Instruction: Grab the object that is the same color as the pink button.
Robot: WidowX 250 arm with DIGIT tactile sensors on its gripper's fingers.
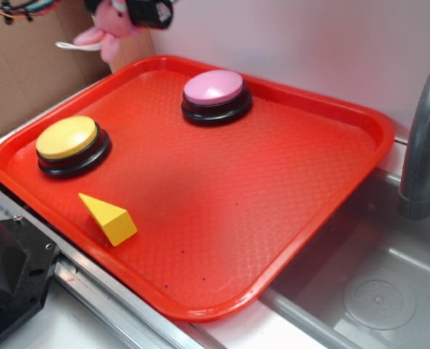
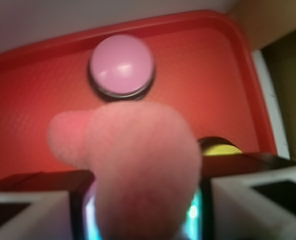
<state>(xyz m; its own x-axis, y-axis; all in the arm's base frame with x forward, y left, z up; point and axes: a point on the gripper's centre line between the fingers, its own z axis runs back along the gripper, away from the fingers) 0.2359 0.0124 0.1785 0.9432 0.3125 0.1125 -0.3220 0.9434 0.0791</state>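
Gripper: the black gripper (image 1: 139, 13) sits at the top edge of the exterior view, above the far left corner of the tray, closed around the plush toy; in the wrist view its white-and-black fingers (image 2: 25, 210) press in on the toy from both sides.
Plush toy: a small pink plush bunny (image 1: 110, 30) of soft, fuzzy fabric hangs from the gripper, lifted clear of the tray, in front of the brown cardboard; one floppy part droops to the left and a thin white string loop (image 1: 75, 46) trails beside it. In the wrist view it is a blurred, rounded pink mass (image 2: 143, 170) filling the lower middle.
Pink button: a round, smooth, glossy pale-pink domed button on a black circular base (image 1: 215, 93) stands near the far edge of the tray.
Yellow button: a round yellow-topped button on a black base (image 1: 71, 144) of the same build stands near the tray's left edge, well apart from the pink one.
Wedge: a hard-edged, matte yellow wedge block (image 1: 110, 218) lies near the front edge.
Tray: a red plastic rectangular tray (image 1: 273, 211) with rounded corners, raised rim and fine cross-hatched floor.
Surroundings: a grey curved faucet (image 1: 422, 145) stands at the right over a grey sink basin (image 1: 367, 283).
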